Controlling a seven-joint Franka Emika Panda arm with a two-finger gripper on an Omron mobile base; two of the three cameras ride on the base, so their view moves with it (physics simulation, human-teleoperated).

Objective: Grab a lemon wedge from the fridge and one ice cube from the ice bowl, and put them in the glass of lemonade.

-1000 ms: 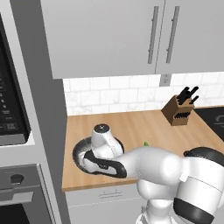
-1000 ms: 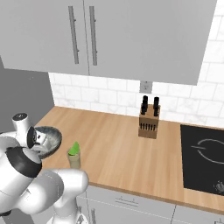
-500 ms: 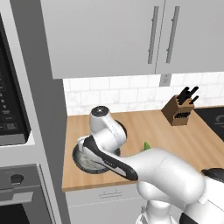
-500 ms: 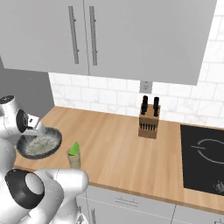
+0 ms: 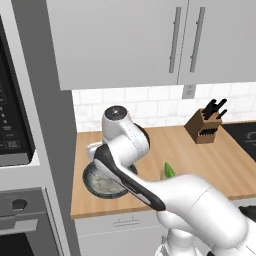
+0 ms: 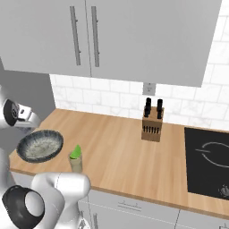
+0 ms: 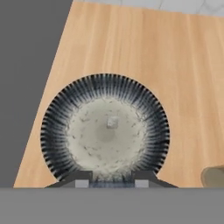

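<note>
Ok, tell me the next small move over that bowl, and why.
Probably lower the gripper straight down toward the ice cube. The hand view looks down into the bowl, the cube lies near its middle just ahead of the open fingertips, and the lemon wedge already sits in the glass.

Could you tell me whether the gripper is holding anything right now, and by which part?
Nothing is held: the gripper hangs open above the ice bowl, its ice cube untouched.
</note>
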